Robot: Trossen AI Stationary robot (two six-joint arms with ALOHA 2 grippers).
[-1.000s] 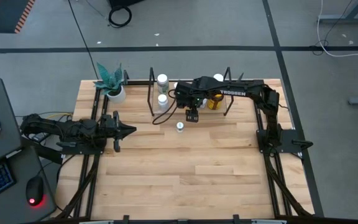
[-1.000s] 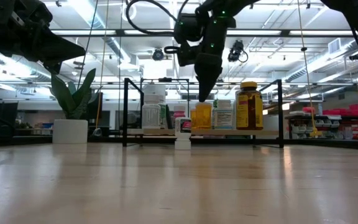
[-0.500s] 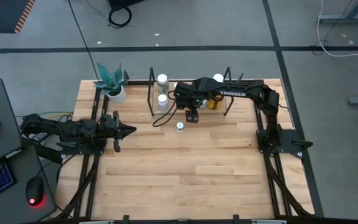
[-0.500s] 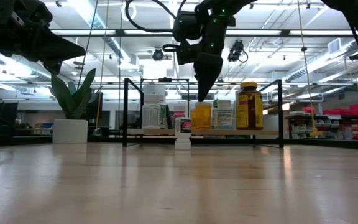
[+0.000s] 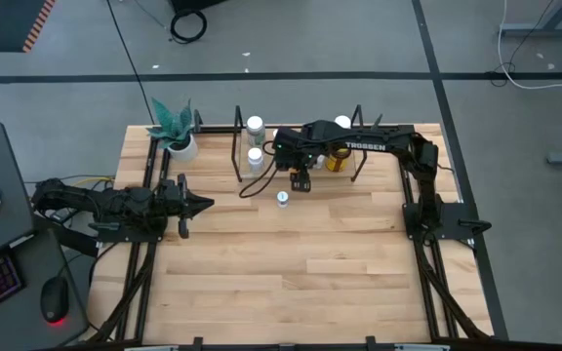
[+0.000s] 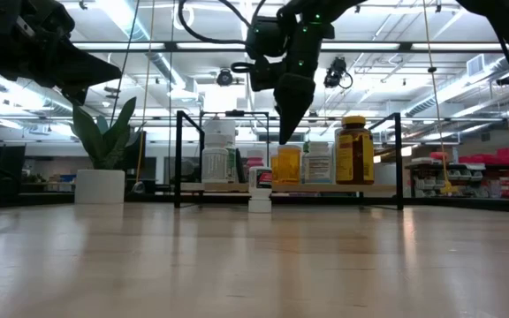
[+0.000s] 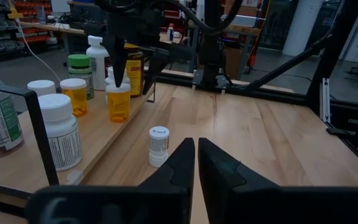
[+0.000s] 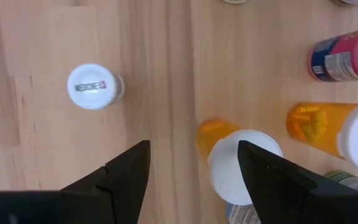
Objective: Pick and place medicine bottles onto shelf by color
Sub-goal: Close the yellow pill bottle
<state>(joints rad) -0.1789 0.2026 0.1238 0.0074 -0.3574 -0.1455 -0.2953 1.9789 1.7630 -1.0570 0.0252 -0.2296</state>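
Translucent orange bottle (image 8: 219, 140), round white cap

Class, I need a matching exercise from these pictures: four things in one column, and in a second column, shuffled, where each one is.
Things
1. small white-capped bottle with a white body
2. large amber bottle with a yellow cap
3. green plant in a white pot
4. right gripper

Places
A. at the table's far left corner
B. on the light-wood shelf, at one end of the row
C. above the orange bottle at the shelf's front edge
D. alone on the tabletop in front of the shelf

Pairs: 1-D, 2-B, 3-A, 4-C
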